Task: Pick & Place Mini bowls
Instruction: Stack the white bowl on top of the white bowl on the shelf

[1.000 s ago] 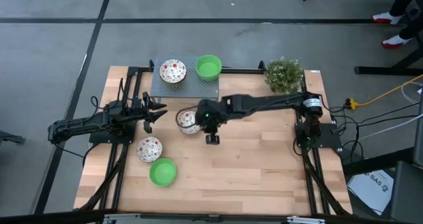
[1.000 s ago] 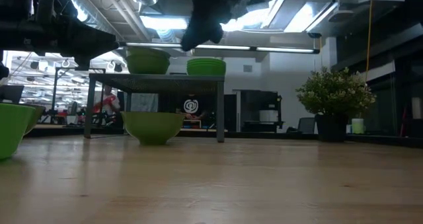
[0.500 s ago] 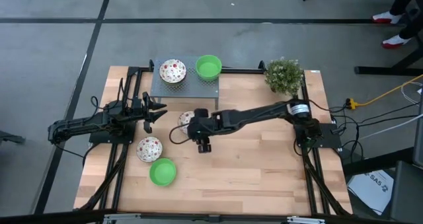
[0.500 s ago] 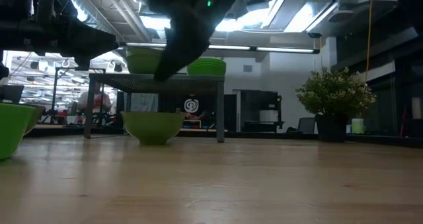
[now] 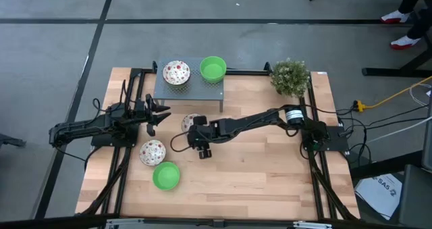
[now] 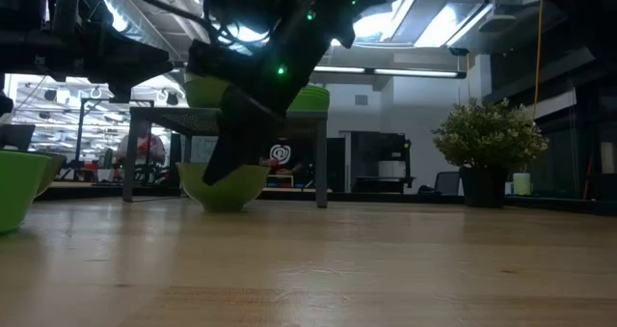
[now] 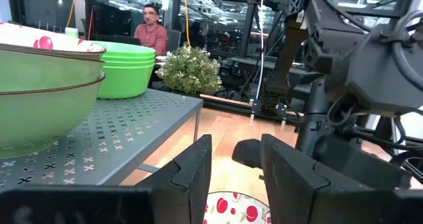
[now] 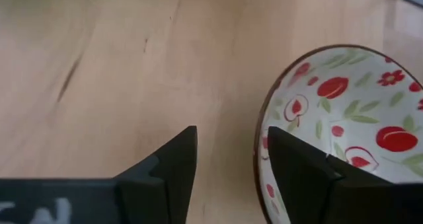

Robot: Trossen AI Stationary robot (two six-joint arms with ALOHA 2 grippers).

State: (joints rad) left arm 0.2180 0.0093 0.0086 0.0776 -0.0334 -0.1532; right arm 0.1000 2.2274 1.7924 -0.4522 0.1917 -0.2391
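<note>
Overhead, we count five bowl spots on and above the wooden table (image 5: 270,168). Two sit on the grey perforated stand (image 5: 189,90): a patterned bowl (image 5: 176,72) and a green bowl (image 5: 212,68); the left wrist view shows each of these as a stack, though we cannot count the layers exactly. Two more lie near the table's front left, a patterned bowl (image 5: 152,152) and a green one (image 5: 166,176) just beside it. The fifth, another patterned bowl (image 5: 190,121), lies in front of the stand, partly hidden by the right gripper (image 5: 191,136). That gripper's fingers (image 8: 165,168) are parted, one outside the rim, the other over this bowl's (image 8: 344,125) inside, gripping nothing. We see the left gripper (image 5: 160,114) waiting left of the stand, fingers (image 7: 192,168) apart and empty. One potted plant (image 5: 290,76) stands at the back right.
</note>
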